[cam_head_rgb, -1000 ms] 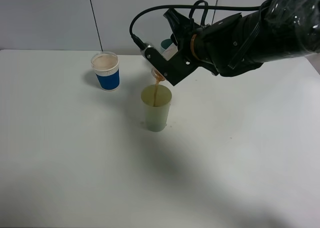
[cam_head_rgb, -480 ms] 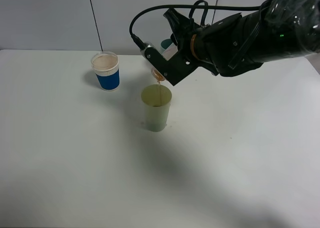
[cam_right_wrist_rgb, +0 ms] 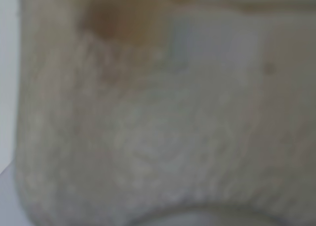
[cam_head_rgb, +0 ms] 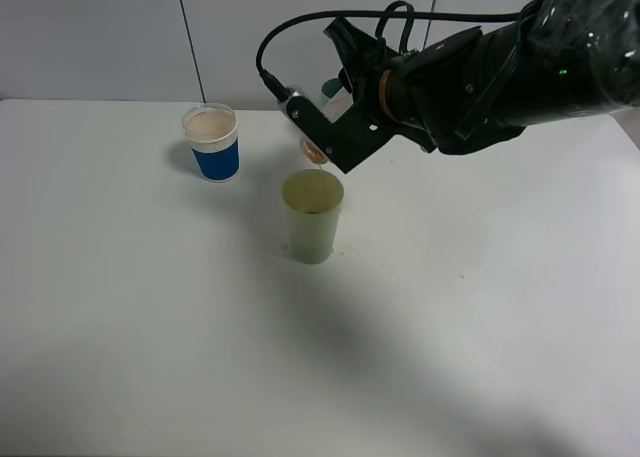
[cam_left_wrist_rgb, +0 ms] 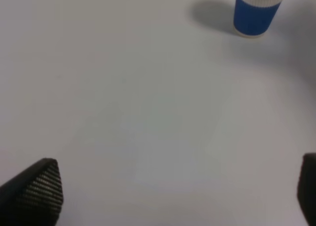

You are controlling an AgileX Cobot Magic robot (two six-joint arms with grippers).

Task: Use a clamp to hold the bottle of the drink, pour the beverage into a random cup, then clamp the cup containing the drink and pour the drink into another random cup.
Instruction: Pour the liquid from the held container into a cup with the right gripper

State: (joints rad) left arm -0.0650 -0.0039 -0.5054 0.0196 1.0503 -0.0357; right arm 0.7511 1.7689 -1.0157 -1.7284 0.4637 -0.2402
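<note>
My right gripper (cam_head_rgb: 322, 135) is shut on the drink bottle (cam_head_rgb: 314, 152) and holds it tilted, mouth down, just above the pale green cup (cam_head_rgb: 313, 220) at the table's middle. No stream shows between the bottle mouth and the cup; brown drink lies inside the cup. The right wrist view is filled by a blurred close-up of the bottle (cam_right_wrist_rgb: 163, 127). A blue paper cup (cam_head_rgb: 212, 143) with a white rim stands upright at the back left; it also shows in the left wrist view (cam_left_wrist_rgb: 256, 11). My left gripper (cam_left_wrist_rgb: 170, 186) is open and empty, high over bare table, far from the blue cup.
The white table (cam_head_rgb: 150, 327) stretches to the front and left of the cups. A grey wall runs behind the table's back edge. The bulky black right arm (cam_head_rgb: 500, 67) hangs over the back right of the table.
The brown stream from the bottle into the green cup thinned and stopped. The right gripper with the bottle shifted very slightly. The cups have not moved.
</note>
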